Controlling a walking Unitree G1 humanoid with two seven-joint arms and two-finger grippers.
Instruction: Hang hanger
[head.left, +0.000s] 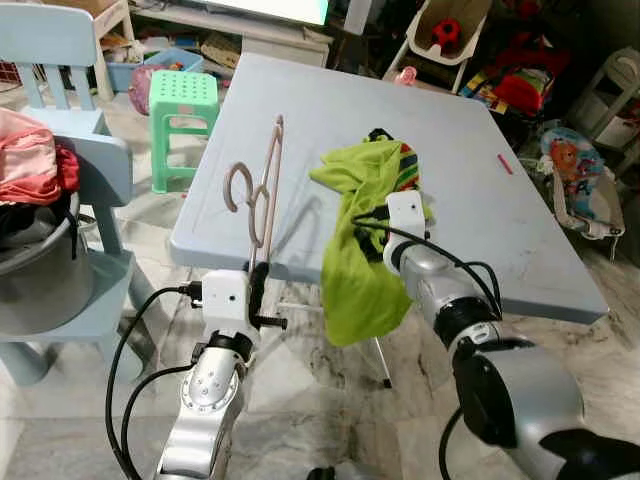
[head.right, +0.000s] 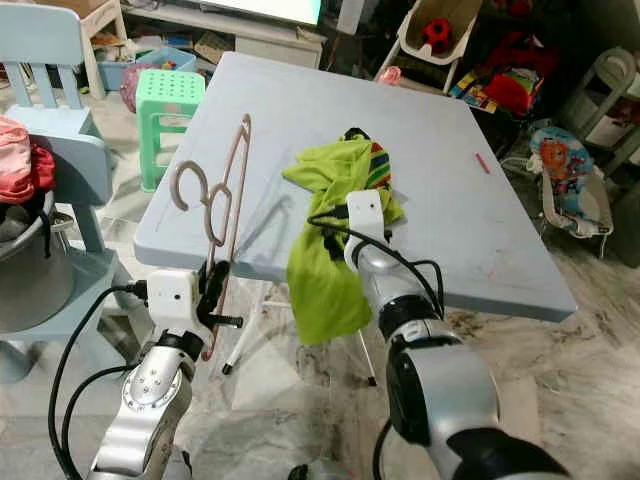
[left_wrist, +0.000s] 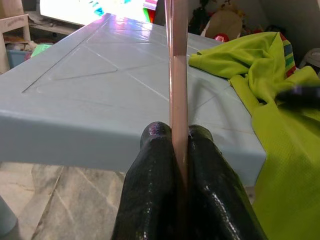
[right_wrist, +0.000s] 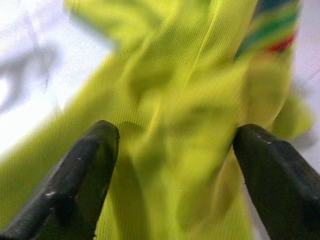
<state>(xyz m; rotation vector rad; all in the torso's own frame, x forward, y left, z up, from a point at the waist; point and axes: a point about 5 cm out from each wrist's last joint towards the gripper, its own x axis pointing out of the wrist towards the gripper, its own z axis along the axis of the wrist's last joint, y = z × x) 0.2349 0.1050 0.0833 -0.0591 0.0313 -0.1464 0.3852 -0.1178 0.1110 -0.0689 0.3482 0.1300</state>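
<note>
A beige-pink plastic hanger (head.left: 262, 190) stands upright over the near left corner of the light blue table (head.left: 470, 200), hook turned to the left. My left gripper (head.left: 258, 285) is shut on its lower bar, and the left wrist view has the hanger (left_wrist: 176, 60) pinched between both black fingers (left_wrist: 150, 165). A lime-green garment (head.left: 365, 240) with a striped patch lies on the table and drapes over the front edge. My right gripper (right_wrist: 175, 132) is open, its fingers spread on either side of a fold of this garment (right_wrist: 185, 100).
A light blue chair (head.left: 60, 120) and a grey bin (head.left: 40, 270) of clothes stand at the left. Beyond them is a green stool (head.left: 183, 110). A baby bouncer (head.left: 580, 190) and toys crowd the right and back. Marble floor lies under the table.
</note>
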